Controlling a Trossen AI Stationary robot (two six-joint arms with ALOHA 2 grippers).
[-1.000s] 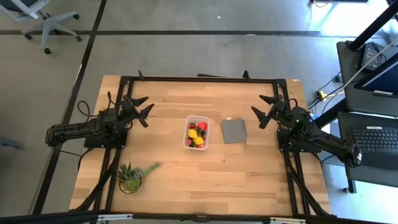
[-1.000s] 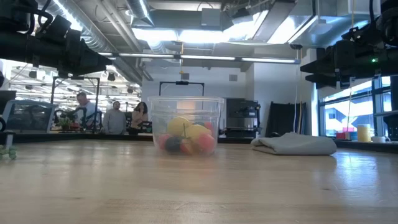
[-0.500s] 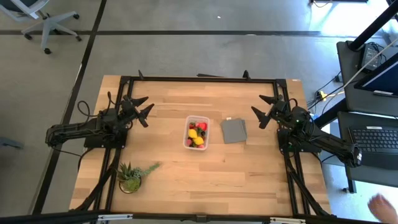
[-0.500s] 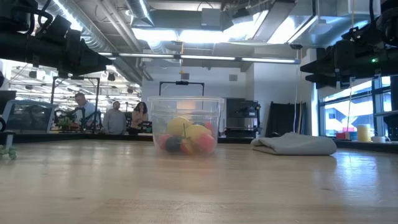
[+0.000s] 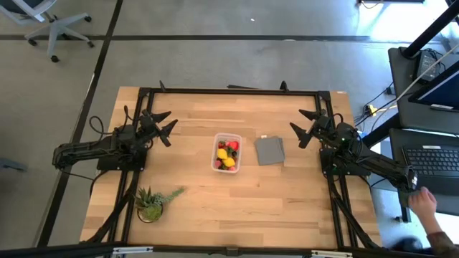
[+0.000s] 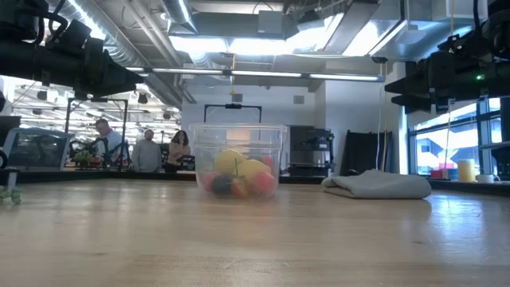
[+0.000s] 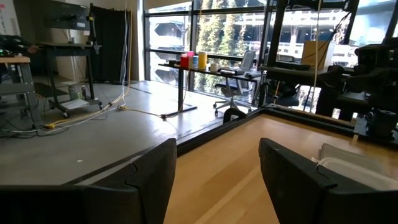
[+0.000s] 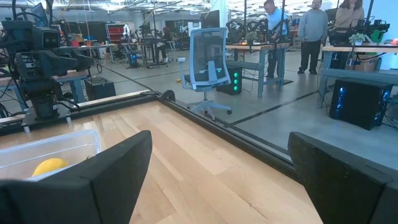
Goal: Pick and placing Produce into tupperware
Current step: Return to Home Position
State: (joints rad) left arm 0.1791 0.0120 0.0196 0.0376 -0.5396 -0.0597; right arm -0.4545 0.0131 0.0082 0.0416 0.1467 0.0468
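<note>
High view: one tupperware (image 5: 214, 155), one plant (image 5: 151, 203).

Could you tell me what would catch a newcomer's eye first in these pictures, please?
The clear tupperware at the table's middle, holding bright red, yellow and dark produce, draws the eye first. The left gripper and right gripper hang open and empty on either side, well away from it. A folded grey cloth lies beside the tub on the right arm's side, not touching it.
</note>
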